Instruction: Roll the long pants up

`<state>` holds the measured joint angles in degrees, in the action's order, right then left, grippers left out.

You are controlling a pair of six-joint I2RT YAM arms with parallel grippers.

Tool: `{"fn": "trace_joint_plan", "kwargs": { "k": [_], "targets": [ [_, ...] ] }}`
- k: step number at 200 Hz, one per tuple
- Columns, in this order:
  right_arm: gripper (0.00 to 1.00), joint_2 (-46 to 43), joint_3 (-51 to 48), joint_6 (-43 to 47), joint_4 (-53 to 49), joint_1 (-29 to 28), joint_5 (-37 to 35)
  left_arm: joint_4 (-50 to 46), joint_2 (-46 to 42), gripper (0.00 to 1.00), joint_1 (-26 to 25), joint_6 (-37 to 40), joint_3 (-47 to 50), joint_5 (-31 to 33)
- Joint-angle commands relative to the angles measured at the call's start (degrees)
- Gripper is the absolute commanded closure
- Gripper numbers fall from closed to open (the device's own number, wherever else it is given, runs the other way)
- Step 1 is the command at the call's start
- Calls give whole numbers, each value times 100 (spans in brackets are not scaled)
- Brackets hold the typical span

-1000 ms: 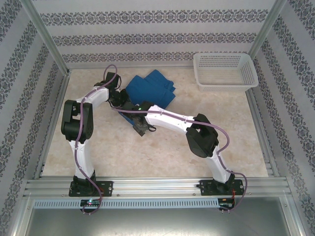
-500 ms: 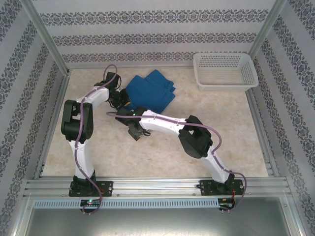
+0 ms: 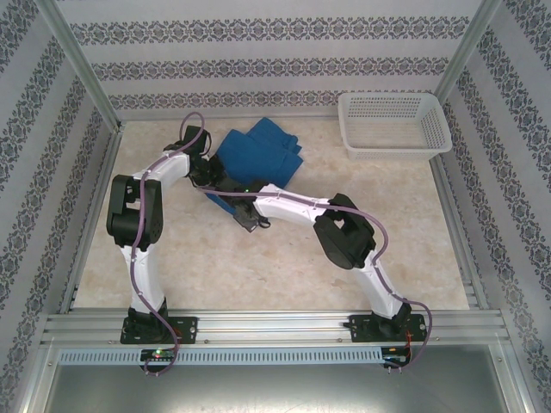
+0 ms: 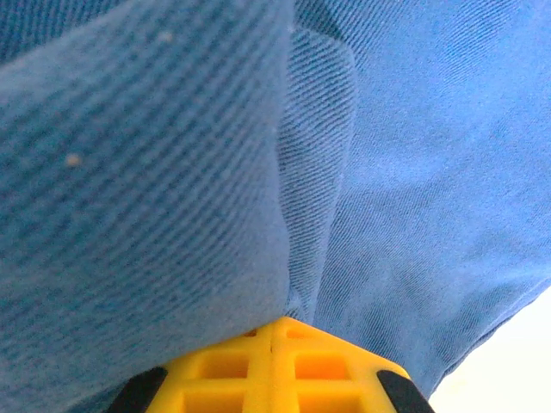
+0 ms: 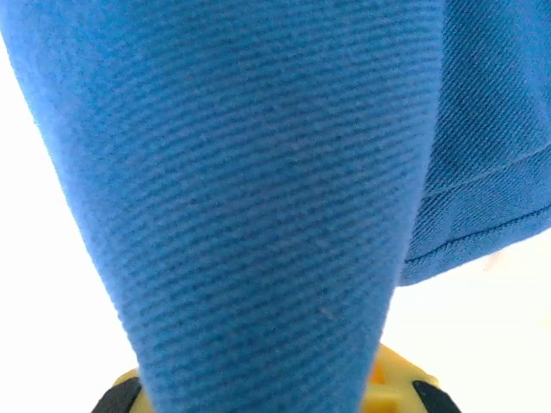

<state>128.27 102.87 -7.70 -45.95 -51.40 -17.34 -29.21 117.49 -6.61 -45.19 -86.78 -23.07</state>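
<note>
The long pants (image 3: pixel 261 153) lie as a folded royal-blue heap in the upper middle of the overhead frame, a little left of centre, on the pale marbled table (image 3: pixel 258 275). The white mesh basket (image 3: pixel 394 126) sits in the upper right of the table, well apart from the cloth.

My left gripper (image 3: pixel 209 177) is at the left edge of the heap, touching it, with my left arm arching up the left side of the frame. In the left wrist view my yellow left fingers (image 4: pixel 284 370) show at the bottom centre, their two halves meeting along a seam. A fold of blue twill runs straight down into that meeting point, so they are pinched closed on the pants. Cloth covers nearly all the frame above them, with a sliver of pale table in the lower right corner.

My right gripper (image 3: pixel 246 215) is at the lower edge of the heap, just below and right of the left one, its white forearm reaching in from the right. A narrow strip of blue lies beside it on the left. In the right wrist view a broad band of blue cloth runs down the middle of the frame and over my right fingers (image 5: pixel 403 380), with yellow corners showing at the bottom on either side. A hemmed edge shows at the right. That pair is clamped on the cloth.
</note>
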Motion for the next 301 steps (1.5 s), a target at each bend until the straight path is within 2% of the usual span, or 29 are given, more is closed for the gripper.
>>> {"fn": "trace_joint_plan", "kwargs": {
  "k": [1, 26, 46, 77, 88, 129, 161, 191, 212, 218, 233, 237, 243, 268, 301],
  "targets": [
    [100, -55, -101, 60, 393, 247, 455, -363, -11, 100, 112, 168, -33, 291],
    [100, -342, -266, -222, 485, 396, 1327, -375, -15, 100, 153, 186, -36, 296],
    [100, -514, -281, -513, 415, 641, 2288, -380, -2, 100, 171, 186, -66, 286],
    [100, -505, -153, -1030, 175, 1042, 4310, -473, 17, 100, 178, 221, -159, 293],
    [100, -550, -194, -1217, 196, 1128, 4801, -501, 3, 100, 187, 238, -188, 299],
    [100, -663, -410, -1664, 331, 1278, 5852, -546, -36, 100, 204, 255, -188, 303],
    [100, -485, -865, -1818, 385, 1356, 6163, -527, -58, 100, 219, 243, -137, 295],
    [100, -459, -1419, -1698, 412, 1360, 5947, -528, -66, 100, 213, 255, -79, 293],
    [99, -606, -1701, -1447, 158, 1360, 5426, -556, -74, 100, 215, 282, -88, 315],
    [87, -683, -1741, -1365, 49, 1355, 5164, -553, -77, 100, 213, 284, -91, 319],
    [44, -1005, -1729, -1170, -209, 1308, 4328, -556, -56, 100, 216, 275, -125, 322],
    [36, -1126, -1710, -1132, -249, 1292, 4138, -551, -51, 100, 220, 275, -142, 314],
    [30, -1291, -1642, -1111, -330, 1245, 3777, -550, -29, 100, 219, 265, -148, 301],
    [26, -1773, -1100, -1085, -721, 795, 2357, -490, 28, 100, 221, 199, -183, 252],
    [25, -1906, -357, -961, -1039, -491, 355, -441, 63, 100, 215, 157, -156, 182]
  ]
}}
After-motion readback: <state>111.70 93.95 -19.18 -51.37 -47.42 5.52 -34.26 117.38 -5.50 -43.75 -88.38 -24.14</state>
